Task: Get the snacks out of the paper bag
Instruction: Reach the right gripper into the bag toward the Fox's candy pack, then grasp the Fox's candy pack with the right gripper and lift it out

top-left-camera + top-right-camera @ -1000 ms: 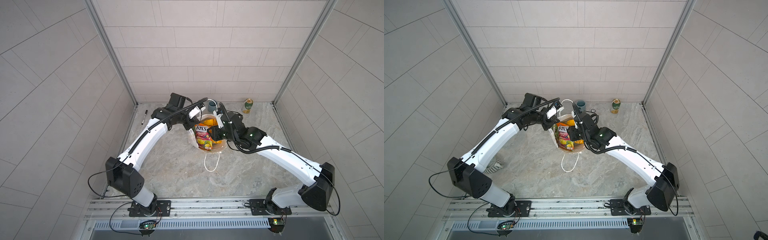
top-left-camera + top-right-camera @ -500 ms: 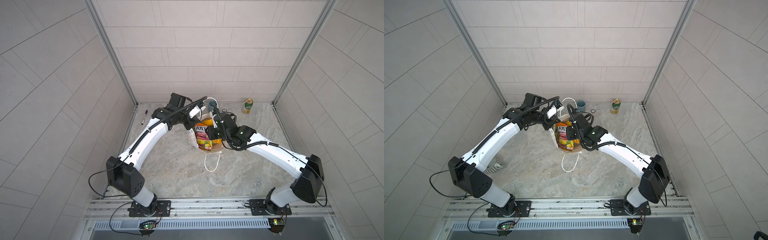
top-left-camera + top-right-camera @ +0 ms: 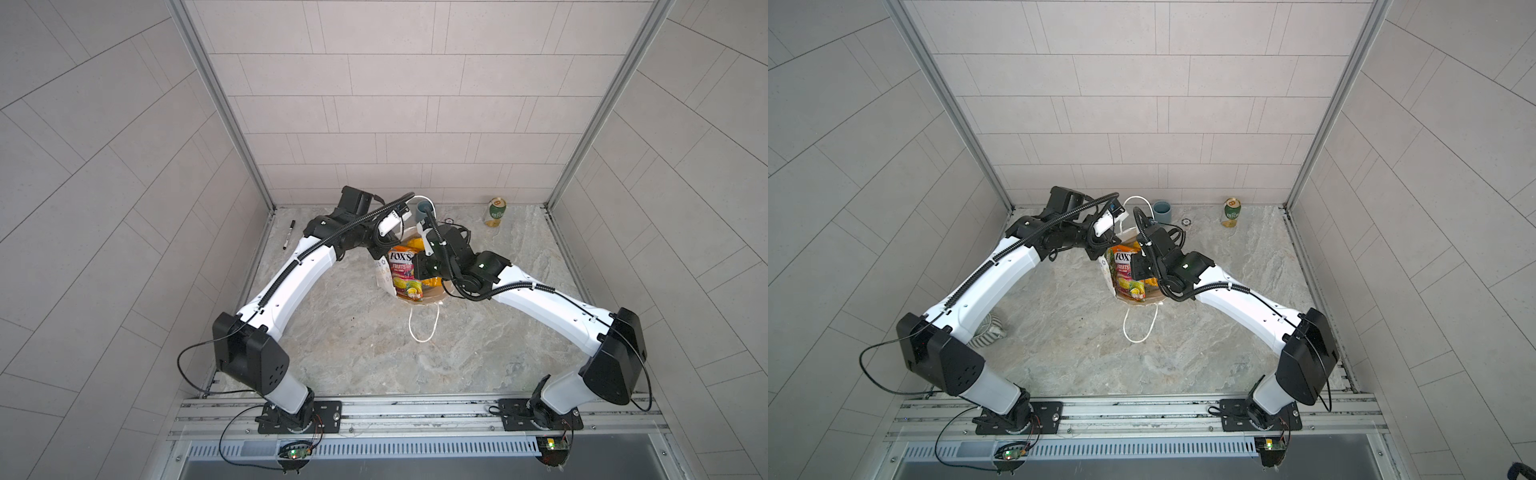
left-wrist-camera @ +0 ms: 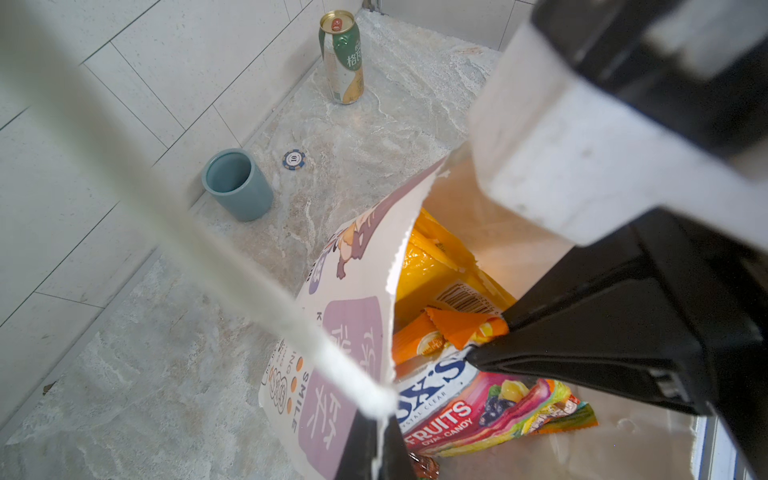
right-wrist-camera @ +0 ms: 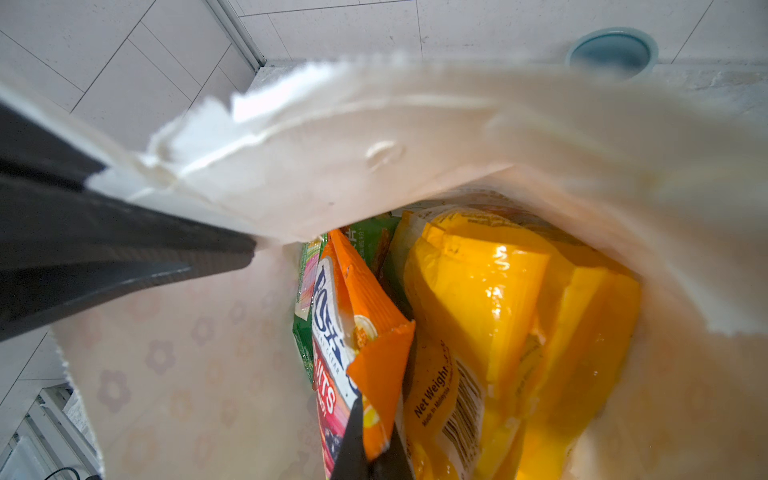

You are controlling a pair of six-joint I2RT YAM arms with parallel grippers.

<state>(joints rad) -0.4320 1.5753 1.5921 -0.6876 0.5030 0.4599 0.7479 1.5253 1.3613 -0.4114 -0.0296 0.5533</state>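
The task is standing at its first step: no snack is lying on the bench (image 3: 353, 345) yet, and every packet in view is sitting inside the bag (image 3: 384, 276), which is standing mid-bench between the two arms. The left gripper (image 4: 380, 432) is pinching shut on the bag's rim where a cord handle meets it, holding the mouth open. The right gripper (image 5: 368, 440) is reaching into the mouth, its jaws fully together on the orange top corner of the FOX'S packet (image 3: 402, 270), which is still below the rim in both top views. A yellow packet (image 5: 498, 311) and a green packet (image 5: 365, 241) are lying deeper beside it; how many more are lying beneath cannot be told. By my judgement, all the packets are remaining to be lifted out. The bag's paper walls are crowding the right gripper, and the held rim is hanging close over the packets. The second cord handle (image 3: 424, 328) is trailing on the bench in front. A cup (image 4: 237, 185) is standing just behind the bag, with a chip (image 4: 294, 160) near it; a can (image 3: 496, 212) and a pen (image 3: 289, 235) are lying well apart.
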